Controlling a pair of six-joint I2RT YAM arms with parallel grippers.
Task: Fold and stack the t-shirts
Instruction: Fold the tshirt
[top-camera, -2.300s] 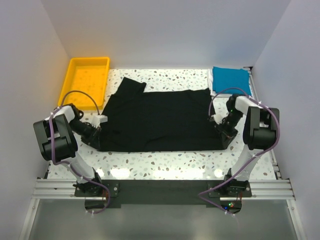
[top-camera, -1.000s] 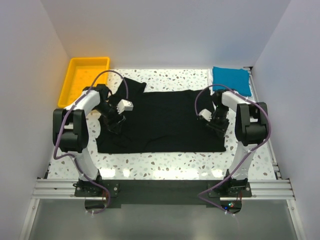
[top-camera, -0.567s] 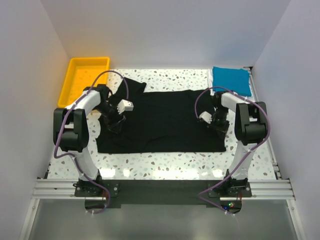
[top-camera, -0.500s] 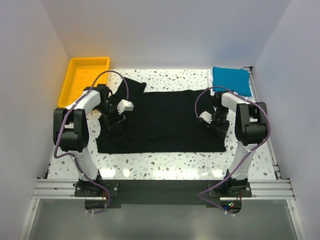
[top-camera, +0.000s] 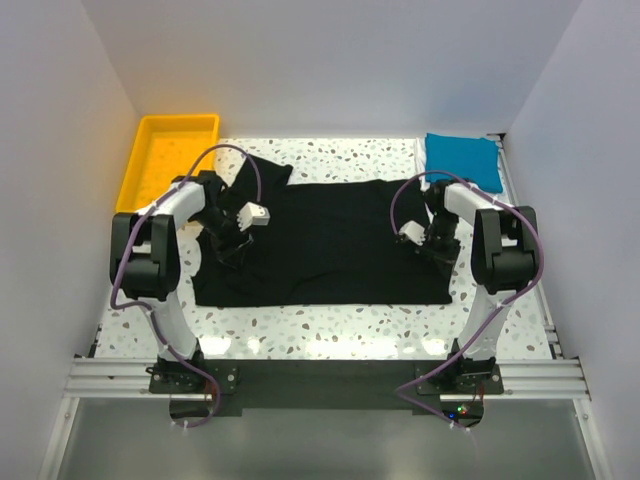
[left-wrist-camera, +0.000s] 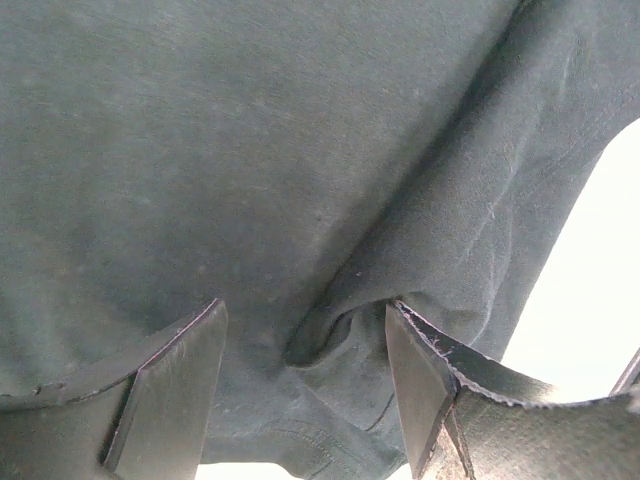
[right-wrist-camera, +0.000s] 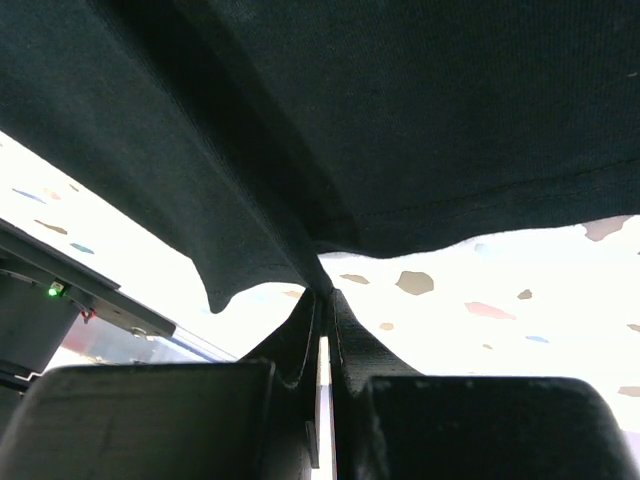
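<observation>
The large black t-shirt (top-camera: 330, 235) lies spread flat across the middle of the table. My left gripper (top-camera: 231, 247) rests on its left part, by the sleeve. In the left wrist view the jaws (left-wrist-camera: 305, 350) stand open astride a raised ridge of black cloth (left-wrist-camera: 250, 150). My right gripper (top-camera: 440, 248) is at the shirt's right edge. It is shut (right-wrist-camera: 322, 288) on a pinched fold of the black cloth (right-wrist-camera: 420, 120), lifted a little off the speckled tabletop. A bright blue t-shirt (top-camera: 461, 160) lies folded at the back right corner.
A yellow plastic tray (top-camera: 150, 172) sits at the back left, beside the left arm. White walls close in the table on three sides. The speckled tabletop (top-camera: 320, 318) shows in front of the shirt, with the arms' mounting rail (top-camera: 320, 378) below it.
The left arm has moved from the shirt's near corner up onto its side. In the last second the right gripper shut on the shirt's edge; the left one hardly moved.
</observation>
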